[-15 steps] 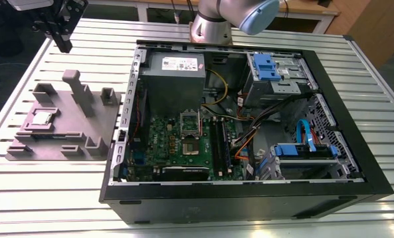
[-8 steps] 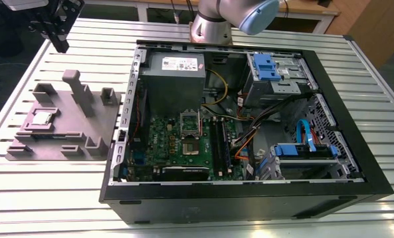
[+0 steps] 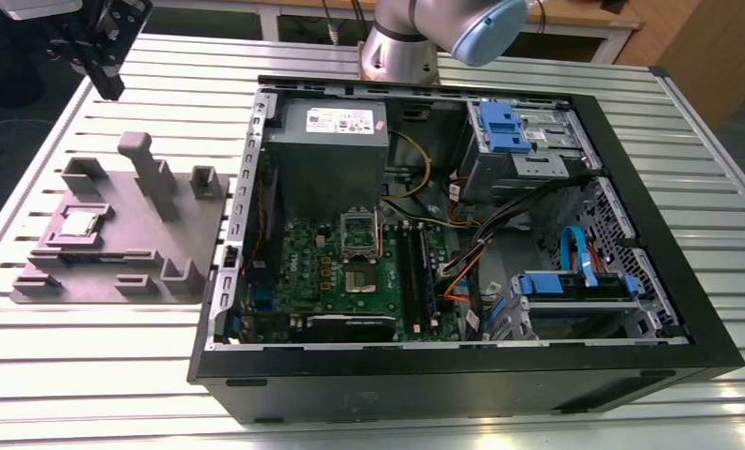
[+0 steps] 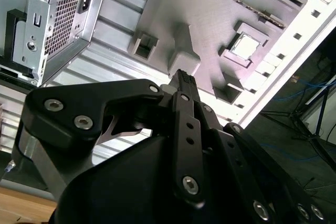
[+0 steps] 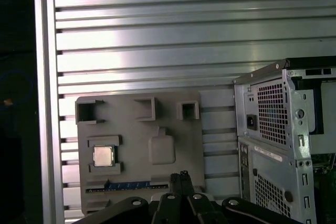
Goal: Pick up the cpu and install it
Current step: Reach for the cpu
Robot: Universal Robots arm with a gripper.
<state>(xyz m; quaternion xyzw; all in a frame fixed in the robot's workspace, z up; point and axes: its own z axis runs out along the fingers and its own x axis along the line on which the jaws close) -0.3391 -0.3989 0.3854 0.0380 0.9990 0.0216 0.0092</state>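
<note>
Desk: in the exterior view, a silver desk (image 3: 97, 375) made of long metal strips lies under everything.
Computer box: a big black computer box (image 3: 472, 380) lies open in the middle and right of the frame. It has a green board (image 3: 335, 272) inside.
Grey plate: a grey plate (image 3: 122, 244) sits on the desk at the left of the frame, just beside the box.
Cpu: the cpu (image 3: 79, 223) lies flat in a pocket on the left part of the plate.
Tool: the black tool (image 3: 107, 86) hangs in the upper left of the frame, well apart from the cpu.
Second wrist view: the tool (image 4: 184, 78) is narrow, with its tips together, and holds nothing. The cpu (image 4: 245, 46) sits in its pocket on the plate (image 4: 210, 14), away from the tips.
First wrist view: the tool (image 5: 179, 178) has its tips pressed together over the plate (image 5: 131, 135). The cpu (image 5: 103, 156) shines in its square pocket, and nothing touches it. The box (image 5: 273, 129) stands beside the plate.
</note>
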